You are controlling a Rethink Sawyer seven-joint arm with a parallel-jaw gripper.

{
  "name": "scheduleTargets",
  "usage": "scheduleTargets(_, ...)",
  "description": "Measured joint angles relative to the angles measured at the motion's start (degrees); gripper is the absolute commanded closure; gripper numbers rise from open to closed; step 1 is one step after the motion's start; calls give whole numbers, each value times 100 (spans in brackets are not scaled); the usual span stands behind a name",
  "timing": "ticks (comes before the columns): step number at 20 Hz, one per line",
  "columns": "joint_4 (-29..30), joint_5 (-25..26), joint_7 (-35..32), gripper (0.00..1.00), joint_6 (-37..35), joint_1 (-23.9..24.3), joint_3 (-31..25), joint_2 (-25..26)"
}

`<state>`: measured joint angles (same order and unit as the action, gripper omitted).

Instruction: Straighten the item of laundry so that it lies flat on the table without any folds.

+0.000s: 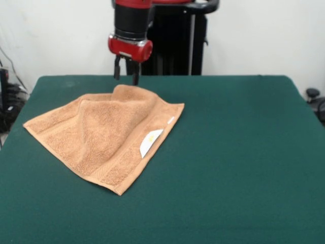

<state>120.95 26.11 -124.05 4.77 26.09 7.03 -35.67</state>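
Above the far edge of the green counter (244, 152), the gripper (127, 77) is seen with fingers released and empty. Just below them a raised fold of the towel (109, 134) is bunched; its long axis is angled across the counter's left half.

One orange-tan terry hand towel (101, 134) lies on the one dark green table (233, 168). The towel carries one large white label (151, 142) at its edge and one smaller white tag (171, 120) further along the same edge. One red and black arm (131, 23) comes down from above, ending in one end effector (126, 74) with two dark fingers (117, 67).
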Motion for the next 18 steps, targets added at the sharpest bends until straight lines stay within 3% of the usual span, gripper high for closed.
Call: scheduleTargets(18, -723, 191, 0, 0, -728, 217, -363, 62)
